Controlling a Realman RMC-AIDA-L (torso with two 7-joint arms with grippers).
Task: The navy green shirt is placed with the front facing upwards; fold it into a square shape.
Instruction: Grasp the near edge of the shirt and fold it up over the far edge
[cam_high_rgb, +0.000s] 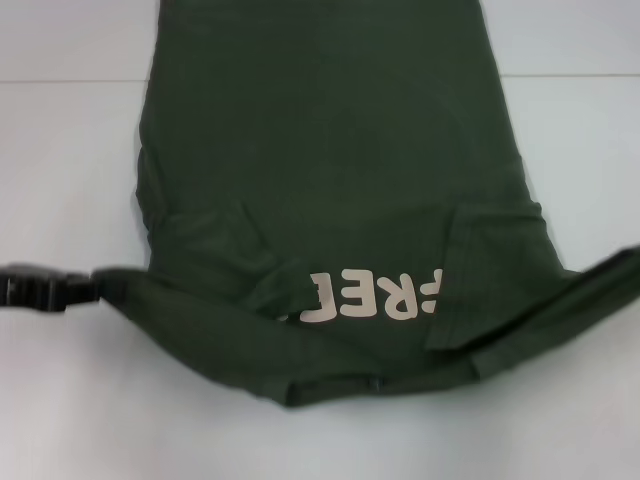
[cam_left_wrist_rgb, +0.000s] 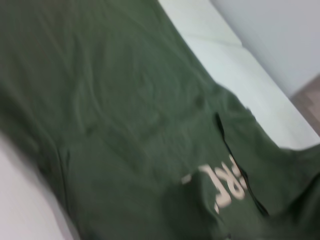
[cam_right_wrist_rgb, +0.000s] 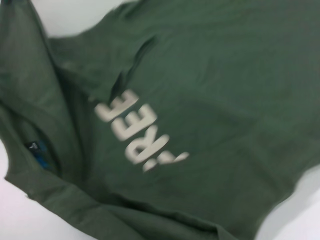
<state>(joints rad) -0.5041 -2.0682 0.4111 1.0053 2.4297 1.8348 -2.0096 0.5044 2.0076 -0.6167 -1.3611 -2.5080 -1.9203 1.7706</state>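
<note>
One dark green shirt (cam_high_rgb: 330, 180) lies front-up along a white counter (cam_high_rgb: 70, 150), its collar end nearest the robot and its body running away toward the far edge. Both sleeves have been folded inward over the chest, narrowing the garment to a long strip. The cream lettering (cam_high_rgb: 375, 297) reads upside down in the head view, with only part of the word showing between the folded flaps. At the near left corner of the shirt, the left gripper (cam_high_rgb: 45, 288) is raised well above the counter, clenched on the fabric. The right gripper does not appear in any view, though the shirt's near right corner stretches out toward the frame's edge. The right wrist view shows the collar label (cam_right_wrist_rgb: 37, 152) inside the neckline.
</note>
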